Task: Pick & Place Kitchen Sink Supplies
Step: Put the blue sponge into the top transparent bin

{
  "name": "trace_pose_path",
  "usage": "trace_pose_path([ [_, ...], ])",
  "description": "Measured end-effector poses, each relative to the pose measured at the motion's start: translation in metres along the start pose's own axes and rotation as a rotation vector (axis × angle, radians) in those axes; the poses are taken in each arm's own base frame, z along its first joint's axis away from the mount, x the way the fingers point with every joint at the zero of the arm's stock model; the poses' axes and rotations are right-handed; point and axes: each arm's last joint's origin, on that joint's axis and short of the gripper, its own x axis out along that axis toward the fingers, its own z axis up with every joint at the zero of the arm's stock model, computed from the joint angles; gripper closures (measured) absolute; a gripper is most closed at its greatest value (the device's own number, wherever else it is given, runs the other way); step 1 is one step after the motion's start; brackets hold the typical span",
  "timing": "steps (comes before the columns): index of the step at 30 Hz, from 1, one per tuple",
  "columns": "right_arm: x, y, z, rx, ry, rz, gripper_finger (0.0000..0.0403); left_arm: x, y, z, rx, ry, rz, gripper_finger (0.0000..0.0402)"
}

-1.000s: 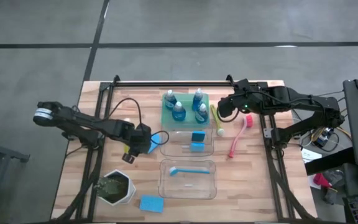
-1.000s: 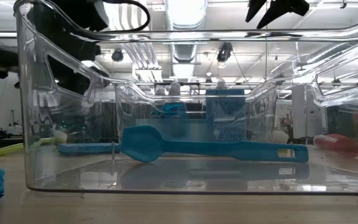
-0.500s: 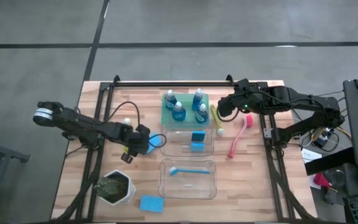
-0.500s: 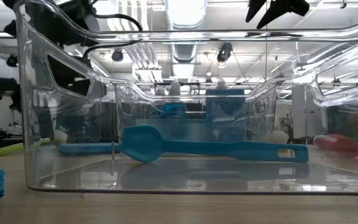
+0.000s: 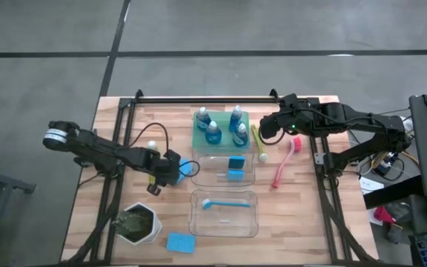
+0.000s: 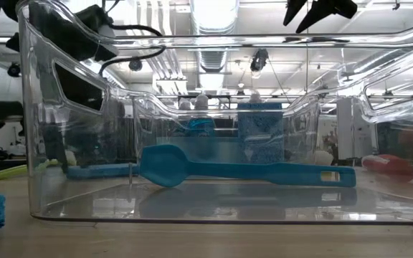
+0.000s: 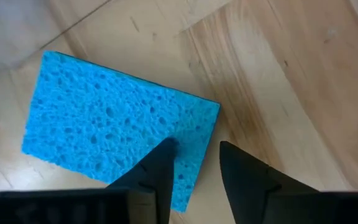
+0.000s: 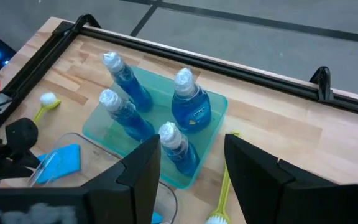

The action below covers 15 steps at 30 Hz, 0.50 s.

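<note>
Sponge flat on tabletop by upper bin's left edge. Left gripper has eased down and left onto its end, jaws spread astride the edge; grasp looks imminent. Right gripper open over bottles.

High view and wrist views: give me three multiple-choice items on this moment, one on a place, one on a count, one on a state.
1. Where do the bottles stand?
A. on the green tray
B. in the near bin
C. beside the pot

2. How many bottles are there?
A. two
B. four
C. six

3. How is the left gripper?
A. shut on a brush
B. out of view
C. open over a blue sponge

Answers: 1 A, the tray lies under all of them. 2 B, four white caps show. 3 C, its fingers are apart above the sponge's edge.
</note>
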Motion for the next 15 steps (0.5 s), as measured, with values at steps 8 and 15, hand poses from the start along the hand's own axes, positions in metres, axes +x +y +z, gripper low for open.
trace_pose_path([
  [8,0.0,0.0005,0.0001,0.009,-0.002,0.003,0.0226,0.0051,-0.0001,-0.0003,-0.053,0.007,0.004,0.0319],
  [15,0.0,0.0006,0.0002,0.01,-0.003,0.004,0.0223,0.0051,-0.0002,-0.0002,-0.096,0.006,0.003,0.0394],
])
